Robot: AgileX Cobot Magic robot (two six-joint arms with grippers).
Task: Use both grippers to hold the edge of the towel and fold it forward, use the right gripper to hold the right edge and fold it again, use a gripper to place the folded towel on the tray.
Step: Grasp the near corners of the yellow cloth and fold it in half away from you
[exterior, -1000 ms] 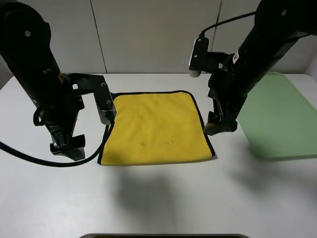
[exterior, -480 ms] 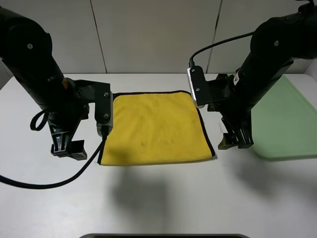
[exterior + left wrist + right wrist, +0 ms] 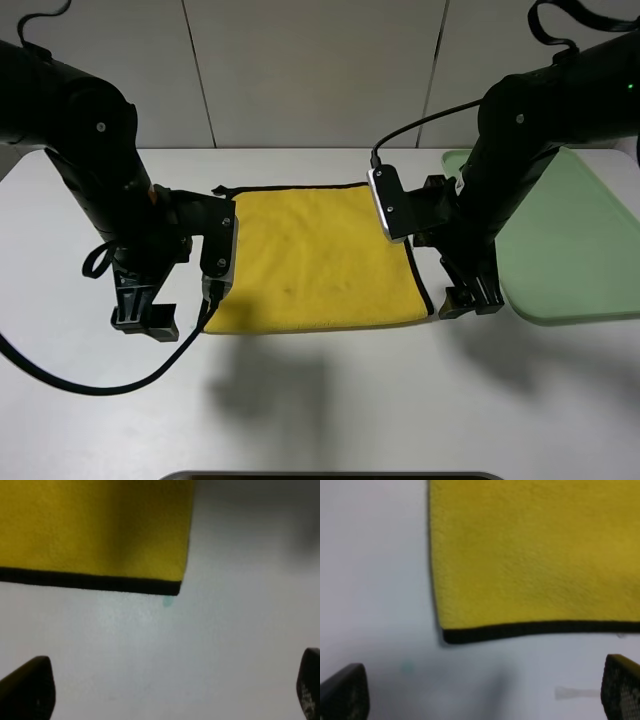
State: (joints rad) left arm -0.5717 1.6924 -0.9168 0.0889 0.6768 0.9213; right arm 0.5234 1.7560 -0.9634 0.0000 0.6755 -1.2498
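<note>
White table (image 3: 320, 410) — towel (image 3: 320, 255) flat between left claw (image 3: 143, 318), right claw (image 3: 470, 298) — both spread wide, empty.

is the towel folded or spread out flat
Spread flat, unfolded: the towel lies as a single square layer on the table, black trim showing along its edges.

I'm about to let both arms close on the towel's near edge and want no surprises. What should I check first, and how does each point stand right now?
1. Towel lies flat and unfolded: ok.
2. Left pincer open: ok.
3. Right pincer open: ok.
4. Black edge trim inside either pincer: not ok; both near corners lie short of the jaws and nothing is gripped.
5. Height of the pincers above the table: cannot tell.
6. Tray lies apart from the towel, on the right arm's side: ok.
</note>
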